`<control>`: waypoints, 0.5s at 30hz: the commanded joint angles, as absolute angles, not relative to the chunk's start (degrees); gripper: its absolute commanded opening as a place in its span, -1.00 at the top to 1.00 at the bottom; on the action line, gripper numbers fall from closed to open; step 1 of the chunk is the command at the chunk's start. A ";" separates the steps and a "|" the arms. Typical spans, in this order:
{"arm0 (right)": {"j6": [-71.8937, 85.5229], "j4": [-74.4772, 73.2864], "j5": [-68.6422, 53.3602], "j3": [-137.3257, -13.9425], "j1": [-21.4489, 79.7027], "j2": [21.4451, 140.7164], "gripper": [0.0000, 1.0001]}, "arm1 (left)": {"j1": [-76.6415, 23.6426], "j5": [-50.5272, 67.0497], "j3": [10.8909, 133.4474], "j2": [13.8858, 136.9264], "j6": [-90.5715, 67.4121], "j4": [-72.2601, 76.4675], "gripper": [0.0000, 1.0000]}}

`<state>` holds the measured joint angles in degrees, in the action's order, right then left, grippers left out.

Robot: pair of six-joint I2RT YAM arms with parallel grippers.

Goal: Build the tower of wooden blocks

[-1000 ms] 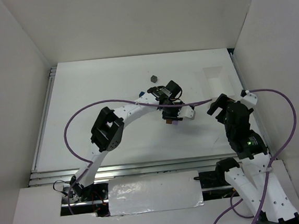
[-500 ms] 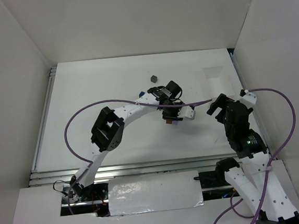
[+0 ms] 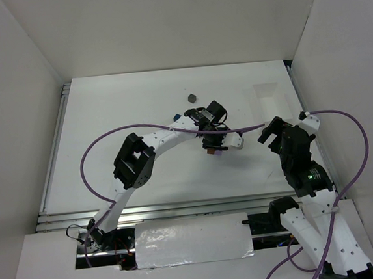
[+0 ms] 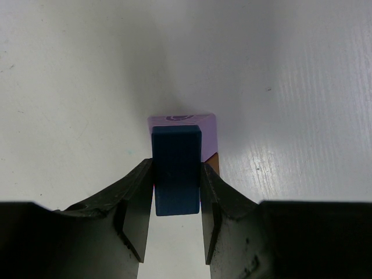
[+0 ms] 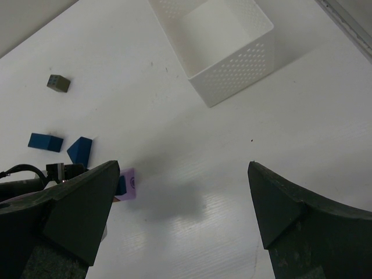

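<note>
My left gripper (image 3: 213, 144) (image 4: 177, 174) is shut on a dark blue block (image 4: 176, 168), held flat directly over a lavender block (image 4: 182, 122) on the table. A brown-orange block (image 4: 213, 163) peeks out beside the lavender one. This small stack (image 3: 212, 151) sits mid-table; the right wrist view shows its lavender face (image 5: 128, 185). My right gripper (image 3: 272, 131) (image 5: 183, 168) is open and empty, hovering to the right of the stack. Loose pieces lie behind: a grey block (image 3: 191, 97) (image 5: 58, 83) and two blue blocks (image 5: 45, 141) (image 5: 80, 149).
A white perforated tray (image 5: 232, 64) (image 3: 265, 88) stands at the back right of the table. White walls enclose the table on the left, back and right. The left arm's purple cable (image 3: 108, 138) arcs over the table's left half.
</note>
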<state>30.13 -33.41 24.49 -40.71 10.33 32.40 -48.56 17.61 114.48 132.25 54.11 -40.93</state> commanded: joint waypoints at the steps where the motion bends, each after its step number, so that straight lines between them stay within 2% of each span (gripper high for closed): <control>1: 29.27 -29.71 24.08 -40.34 10.11 32.43 -0.99 | -48.25 18.20 113.73 133.59 55.81 -40.35 0.66; 5: 29.18 -29.62 24.08 -40.43 10.02 32.61 -0.99 | -48.25 18.28 113.99 133.59 55.46 -40.25 0.64; 9: 29.27 -29.53 23.91 -40.34 10.02 32.70 -0.99 | -48.16 18.54 114.17 133.51 55.28 -40.34 0.45; 15: 29.27 -29.36 23.91 -40.08 10.02 32.34 -0.99 | -48.08 18.46 114.08 133.16 55.81 -41.40 0.47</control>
